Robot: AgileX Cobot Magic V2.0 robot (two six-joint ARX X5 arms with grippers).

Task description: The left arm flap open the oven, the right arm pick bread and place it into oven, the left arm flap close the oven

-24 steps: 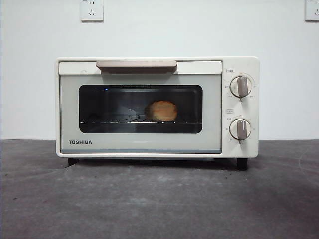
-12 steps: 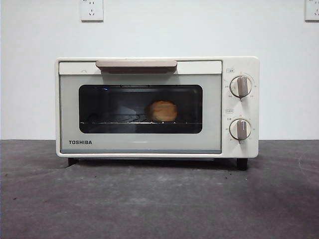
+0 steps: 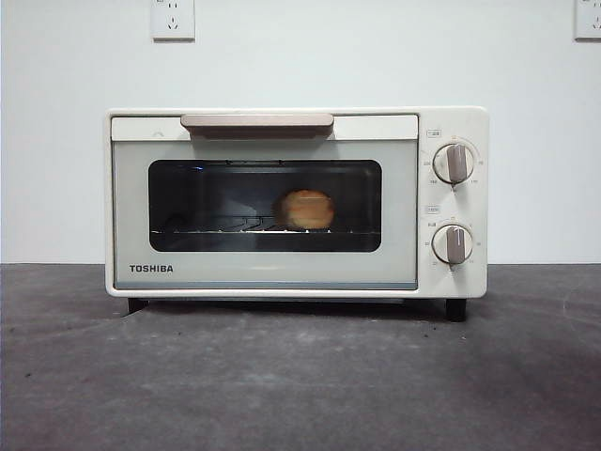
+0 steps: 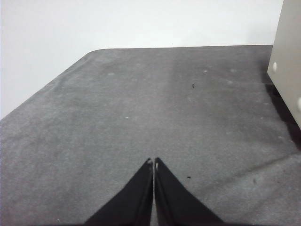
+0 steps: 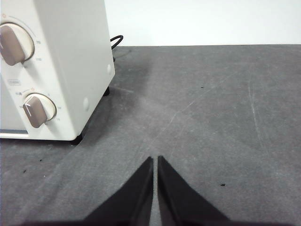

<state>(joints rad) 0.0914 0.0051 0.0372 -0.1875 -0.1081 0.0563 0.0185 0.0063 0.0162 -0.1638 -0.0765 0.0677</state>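
White wall (image 3: 376, 56) behind, two sockets (image 3: 173, 19) up high, dark grey bench (image 3: 300, 376) in front. Oven (image 3: 297, 202) sits mid-bench, door (image 3: 265, 202) shut, beige handle (image 3: 257, 122) along the top edge, two knobs (image 3: 454, 163) stacked on the right panel. Bread (image 3: 306, 209) is inside on the wire rack (image 3: 216, 226), right of centre, visible through the glass. Left gripper (image 4: 153, 163) hangs over bare bench left of the oven, jaws pressed together, holding nothing. Right gripper (image 5: 154, 160) same story on the oven's right side, near the knob panel, jaws closed and empty. Black cable (image 5: 116, 41) trails out behind the oven.
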